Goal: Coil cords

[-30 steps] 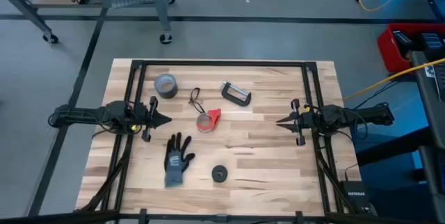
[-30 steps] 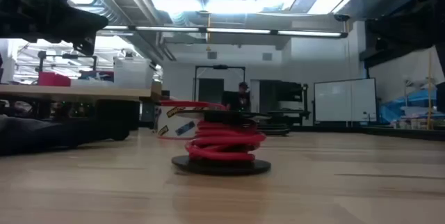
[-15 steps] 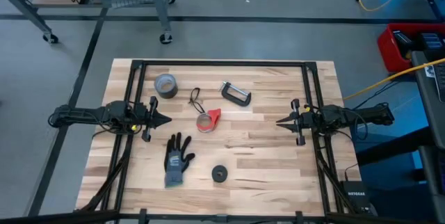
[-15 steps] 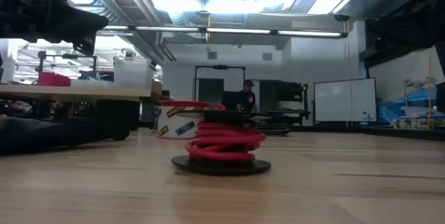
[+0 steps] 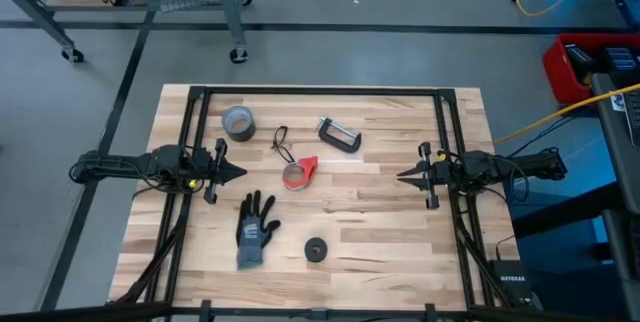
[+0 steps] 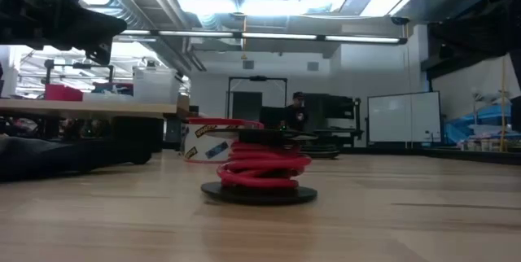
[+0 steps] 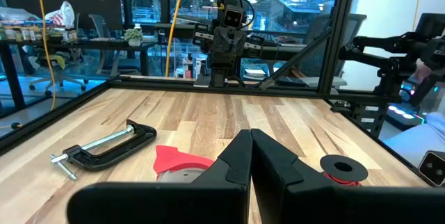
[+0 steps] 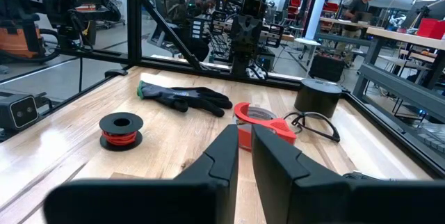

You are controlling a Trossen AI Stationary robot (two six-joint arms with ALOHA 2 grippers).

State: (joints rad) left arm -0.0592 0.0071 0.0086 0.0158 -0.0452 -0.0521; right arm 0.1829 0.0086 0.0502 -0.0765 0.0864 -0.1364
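Note:
A red cord is wound on a small black spool (image 5: 317, 250) that stands on its flat base near the table's front; it also shows in the low view (image 6: 260, 172) and the right wrist view (image 8: 120, 128). A thin black looped cord (image 5: 281, 142) lies flat on the table behind the middle, and shows in the right wrist view (image 8: 313, 123). My left gripper (image 5: 235, 172) is shut and empty at the table's left. My right gripper (image 5: 403, 174) is slightly open and empty at the right. Both hover level and point at the table's middle.
A grey duct-tape roll (image 5: 238, 121) and a black C-clamp (image 5: 339, 134) lie at the back. A red-edged tape ring (image 5: 298, 172) sits in the middle. A dark glove (image 5: 257, 228) lies front left. A dark metal frame (image 5: 320, 91) runs round the table.
Nothing on the table has moved and both arms have kept still. In the low view a person in the room behind the table has walked toward the right.

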